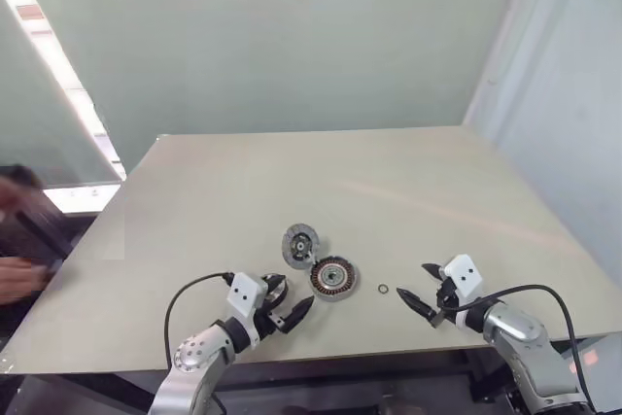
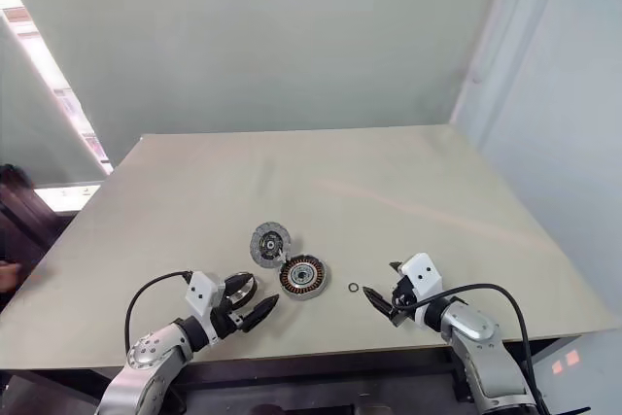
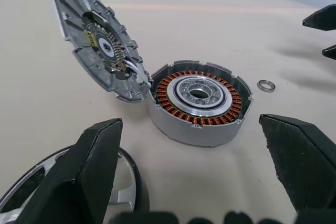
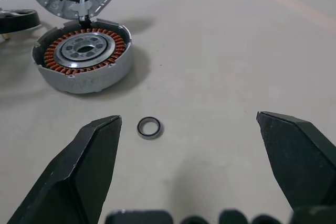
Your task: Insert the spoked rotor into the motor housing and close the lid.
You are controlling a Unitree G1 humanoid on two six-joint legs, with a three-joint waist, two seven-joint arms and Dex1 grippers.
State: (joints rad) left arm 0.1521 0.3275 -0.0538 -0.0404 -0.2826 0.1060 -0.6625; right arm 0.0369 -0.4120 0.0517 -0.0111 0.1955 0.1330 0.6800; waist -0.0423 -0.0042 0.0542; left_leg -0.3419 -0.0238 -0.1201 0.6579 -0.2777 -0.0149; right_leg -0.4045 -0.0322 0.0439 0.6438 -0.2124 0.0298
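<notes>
Left eye view shows the motor housing [image 1: 332, 277] sitting on the beige tabletop [image 1: 389, 191] near its front edge, its ring of copper windings facing up around a silver hub. The lid [image 1: 300, 244] is just behind the housing toward the robot's left, touching its rim; in the left wrist view it stands tilted, leaning on edge against the housing wall with its inner face, dark centre and small wires turned toward the housing. The spoked rotor [image 3: 31, 195] lies flat on the tabletop on the housing's left-front side, close to it but apart, partly hidden behind one black finger of the left end effector [image 1: 285, 304]. That end effector hovers just beside the housing on the robot's left, pointing toward it, its two fingers spread wide with nothing between them. On the housing's other side a tiny dark ring [image 1: 383, 289] lies flat, near the housing but not touching. Beyond the ring, farther from the housing, the right end effector [image 1: 416, 291] points back toward the housing, its fingers also spread wide and empty, with the ring lying ahead of the gap between them in the right wrist view. A person's hand [image 1: 17, 277] shows at the tabletop's far left edge, well apart from the housing.
</notes>
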